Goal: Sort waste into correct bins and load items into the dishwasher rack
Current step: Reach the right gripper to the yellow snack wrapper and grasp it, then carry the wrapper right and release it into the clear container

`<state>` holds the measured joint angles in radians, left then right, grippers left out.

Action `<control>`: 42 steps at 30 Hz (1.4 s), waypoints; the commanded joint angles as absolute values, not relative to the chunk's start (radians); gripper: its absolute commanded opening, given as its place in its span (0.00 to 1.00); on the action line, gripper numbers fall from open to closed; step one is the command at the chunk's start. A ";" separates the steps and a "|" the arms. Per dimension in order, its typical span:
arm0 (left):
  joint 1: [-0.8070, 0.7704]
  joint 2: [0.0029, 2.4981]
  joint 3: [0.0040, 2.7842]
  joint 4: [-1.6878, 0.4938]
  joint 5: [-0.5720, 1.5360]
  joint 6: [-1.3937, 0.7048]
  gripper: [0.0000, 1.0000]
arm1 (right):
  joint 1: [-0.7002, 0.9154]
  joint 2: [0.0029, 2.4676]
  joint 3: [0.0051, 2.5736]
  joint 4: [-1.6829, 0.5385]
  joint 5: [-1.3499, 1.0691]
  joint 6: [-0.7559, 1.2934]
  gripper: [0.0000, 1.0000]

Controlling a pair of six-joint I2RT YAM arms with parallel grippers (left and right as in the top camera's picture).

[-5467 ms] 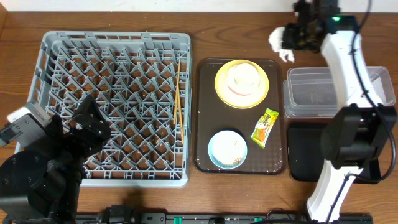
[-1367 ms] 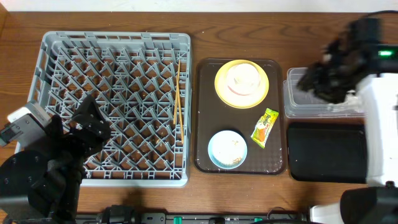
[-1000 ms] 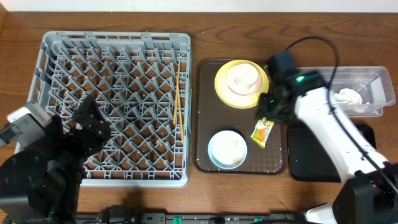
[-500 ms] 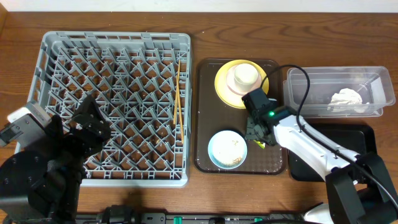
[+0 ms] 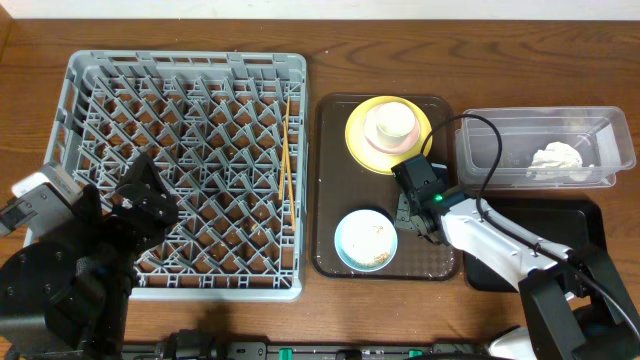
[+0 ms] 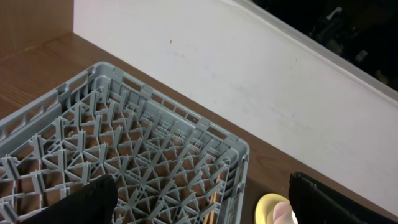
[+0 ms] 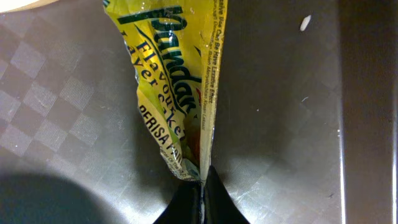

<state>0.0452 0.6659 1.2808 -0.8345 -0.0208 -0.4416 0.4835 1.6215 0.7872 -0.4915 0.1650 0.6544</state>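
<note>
Right wrist: right fingers (image 7: pixel 189 203) seemingly pinching snack wrapper (image 7: pixel 176 81).

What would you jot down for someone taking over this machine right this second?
The right claw is shut on the snack wrapper, low over the brown tray.
The left claw is open, parked over the rack.
Done: the tissue lies in the clear tub, and the chopsticks lie in the rack.
Left: bin the wrapper, perhaps in the black tray. On the brown tray sit the yellow plate with a cup on it and the blue bowl holding scraps. Bin the scraps, then rack the dishes.
</note>
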 commanded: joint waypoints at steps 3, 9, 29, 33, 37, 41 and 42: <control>0.051 0.665 1.294 -0.834 -0.010 -0.436 0.89 | 0.491 1.562 0.913 -0.606 0.035 0.661 0.01; 0.051 0.665 1.294 -0.834 -0.010 -0.436 0.89 | 0.491 1.411 1.182 -0.792 0.052 0.648 0.01; 0.051 0.665 1.294 -0.834 -0.010 -0.436 0.89 | 0.084 1.274 1.254 -0.857 0.403 0.744 0.01; 0.051 0.665 1.294 -0.834 -0.010 -0.436 0.89 | -0.042 1.320 1.245 -0.857 0.306 0.774 0.01; 0.051 0.665 1.294 -0.834 -0.010 -0.436 0.89 | -0.135 1.404 1.245 -0.847 0.241 0.775 0.01; 0.051 0.665 1.294 -0.834 -0.010 -0.436 0.89 | -0.182 1.500 1.245 -0.838 0.166 0.793 0.01; 0.051 0.665 1.294 -0.834 -0.010 -0.436 0.89 | -0.191 1.533 1.245 -0.831 0.142 0.793 0.01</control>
